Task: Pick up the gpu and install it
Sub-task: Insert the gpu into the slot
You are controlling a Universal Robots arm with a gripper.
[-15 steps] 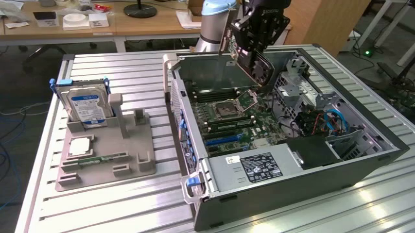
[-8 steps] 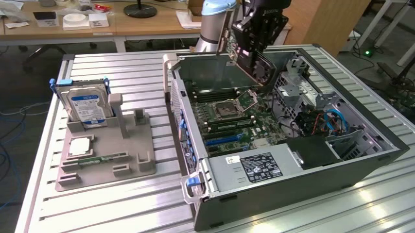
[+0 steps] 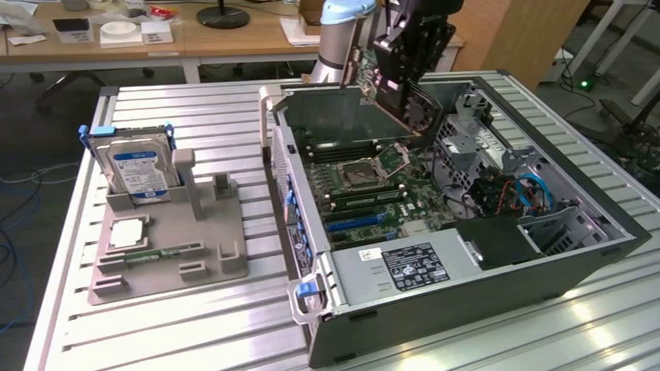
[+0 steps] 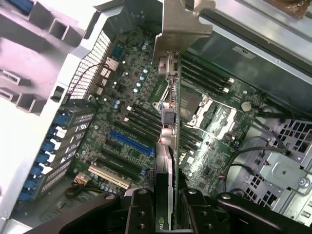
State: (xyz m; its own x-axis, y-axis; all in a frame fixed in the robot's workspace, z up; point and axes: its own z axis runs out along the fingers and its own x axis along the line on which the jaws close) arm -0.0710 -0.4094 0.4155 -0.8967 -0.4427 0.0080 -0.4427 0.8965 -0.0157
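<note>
exterior view: gripper [image 3: 400,66] over the open computer case [image 3: 577,255], jaws partly closed and clamped on both faces of the gpu [image 3: 404,107], which is held tilted above the motherboard [image 3: 356,185]. wrist view: card seen edge-on between the fingers [image 4: 141,209] (silvery bracket [image 4: 183,29] at the far end). hard drive [image 3: 139,166] stands upright in the grey fixture [image 3: 170,259] beside the case, well apart.

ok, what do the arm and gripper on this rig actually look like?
The arm is a silvery-grey tube with a light-blue joint cap. The gripper is all black, with a blocky body, jointed linkage bars, and flat fingers dotted with small round screw holes.
</note>
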